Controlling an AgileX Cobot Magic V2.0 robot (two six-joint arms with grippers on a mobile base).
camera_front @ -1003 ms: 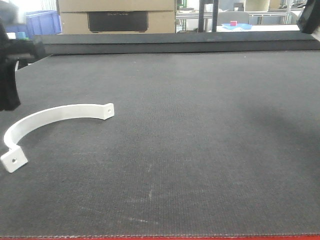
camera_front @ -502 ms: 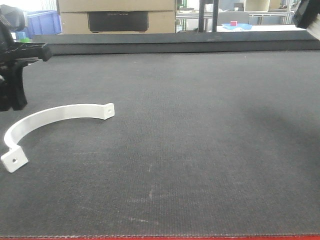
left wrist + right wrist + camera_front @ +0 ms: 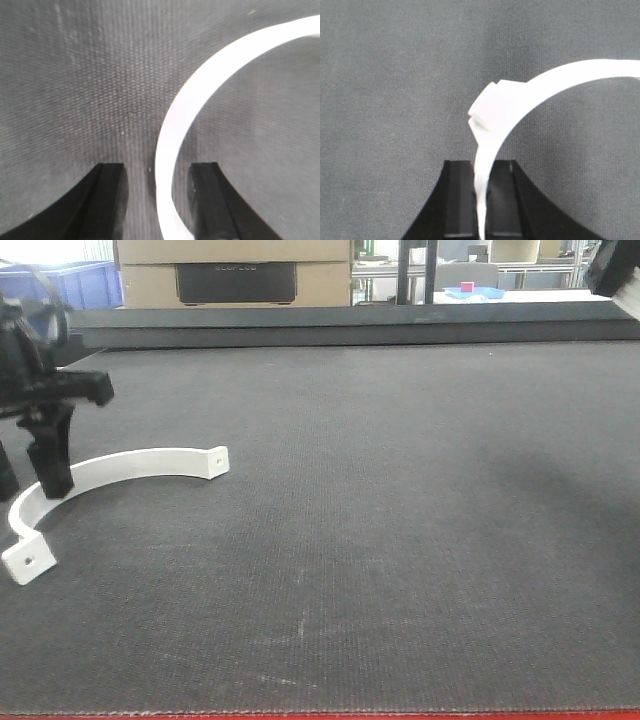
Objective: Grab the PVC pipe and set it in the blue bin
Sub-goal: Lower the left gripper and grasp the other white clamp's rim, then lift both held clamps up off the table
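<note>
A white curved PVC pipe piece (image 3: 150,460) with holed end tabs lies flat on the dark mat at the left. My left gripper (image 3: 30,475) is down over its left part, open. In the left wrist view the white arc (image 3: 210,75) runs between the two black fingers (image 3: 107,200), nearer the right one, touching neither. My right gripper (image 3: 481,172) is shut on the thin end of a second white curved piece (image 3: 560,80), held above the mat. In the front view only a bit of the right arm (image 3: 615,265) shows, top right. A blue bin (image 3: 85,282) stands far back left.
A raised black ledge (image 3: 350,328) borders the mat's far side. Behind it are a cardboard box (image 3: 235,275) and a shallow blue tray (image 3: 470,290) holding a pink block. The mat's front edge (image 3: 320,712) has a red border.
My left gripper has moved right and down from the mat's left edge, and its open fingers now straddle the white arc. The arc has not moved. The right arm has hardly moved.
</note>
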